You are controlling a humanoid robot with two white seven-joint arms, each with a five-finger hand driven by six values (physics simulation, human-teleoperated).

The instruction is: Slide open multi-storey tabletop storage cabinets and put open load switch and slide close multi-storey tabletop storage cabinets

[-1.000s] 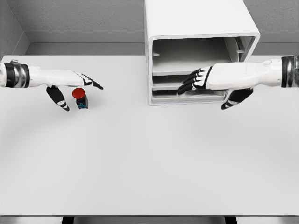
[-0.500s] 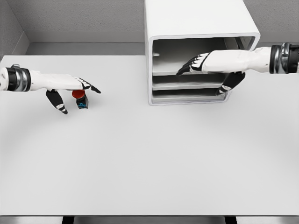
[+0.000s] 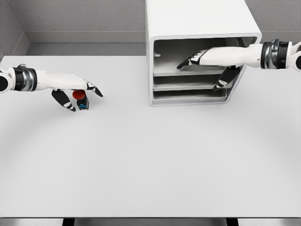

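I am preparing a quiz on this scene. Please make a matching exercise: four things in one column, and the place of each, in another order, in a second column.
Things:
1. left hand
2. right hand
3. red switch
4. cabinet

Places:
a. at the back of the table
b. on the table, far left
c. over the red switch
d. at the cabinet's top shelf

Pairs: 1-c, 2-d, 3-b, 4-a

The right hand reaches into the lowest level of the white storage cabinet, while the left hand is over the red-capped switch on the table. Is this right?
Not quite. In the head view the right hand reaches into the top level of the white storage cabinet, not the lowest. The rest holds: the left hand is over the red-capped switch on the table.
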